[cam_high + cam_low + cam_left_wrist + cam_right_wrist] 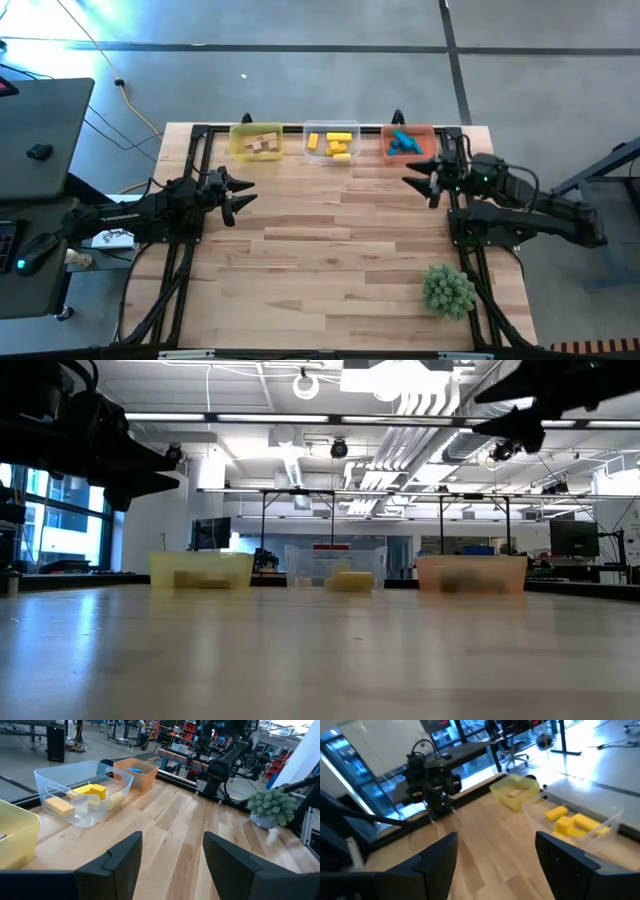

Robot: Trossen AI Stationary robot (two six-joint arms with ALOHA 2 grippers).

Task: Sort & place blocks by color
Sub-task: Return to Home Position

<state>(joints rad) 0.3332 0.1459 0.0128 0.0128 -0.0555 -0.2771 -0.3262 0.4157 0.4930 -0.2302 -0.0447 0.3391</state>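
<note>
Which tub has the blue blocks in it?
The translucent orange plastic tub, at the row's end nearest the right gripper; the others hold yellow blocks or tan blocks.

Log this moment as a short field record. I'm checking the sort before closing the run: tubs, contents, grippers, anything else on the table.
yellow tub: tan blocks
clear tub: yellow blocks
orange tub: blue blocks
tub row: along the table edge at the top of the high view; yellow left, clear middle, orange right
loose blocks: none seen on the table
left gripper: open, empty, over the left side
right gripper: open, empty, near the orange tub
other: green potted plant, lower right of the high view
</note>
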